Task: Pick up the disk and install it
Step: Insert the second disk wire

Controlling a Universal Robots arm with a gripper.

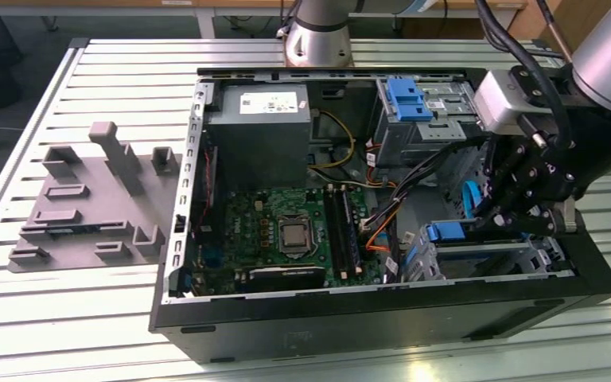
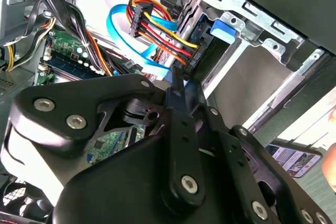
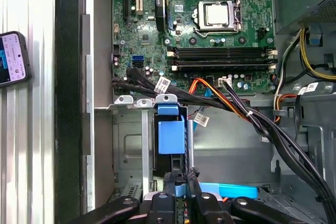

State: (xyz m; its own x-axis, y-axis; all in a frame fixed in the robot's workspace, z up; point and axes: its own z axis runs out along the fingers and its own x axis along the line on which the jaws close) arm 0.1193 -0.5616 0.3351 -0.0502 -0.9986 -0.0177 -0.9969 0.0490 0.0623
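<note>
My pincer (image 1: 509,215) hangs inside the open computer case (image 1: 391,318), over the drive cage (image 1: 486,255) at the corner of the case nearest the exterior view's right. In the first wrist view my two black fingers (image 3: 179,182) stand close together, nearly parallel, with a small gap between their tips and a blue edge beyond them. That edge belongs to the blue rail frame of the disk (image 3: 171,132), which sits upright in the metal cage just beside the case wall. So my pincer is narrow, but not closed on the disk's blue frame.

In the exterior view the disk's blue frame (image 1: 449,231) shows just beside my fingertips, at the mouth of the cage. How deep the disk sits in the cage I cannot tell.

In the second wrist view my black finger linkage (image 2: 178,145) is in the foreground, and beyond it a bundle of red, orange and yellow power wires (image 2: 157,30) runs with a flat light-blue data cable (image 2: 118,24) toward the cage.

The motherboard (image 3: 210,19) lies next to the cage, with its processor socket (image 3: 219,14) and memory slots (image 3: 220,56) in plain sight. Black cables (image 3: 273,129) cross from the board past my fingers. A grey power-supply box (image 1: 258,131) fills the far corner of the case, and a second blue bracket (image 1: 406,97) sits in the upper bay. The case rests on a slatted metal table (image 1: 72,318), with a grey fixture plate (image 1: 88,199) well apart toward the exterior view's left. A phone (image 3: 10,59) lies on the table outside the case.
</note>
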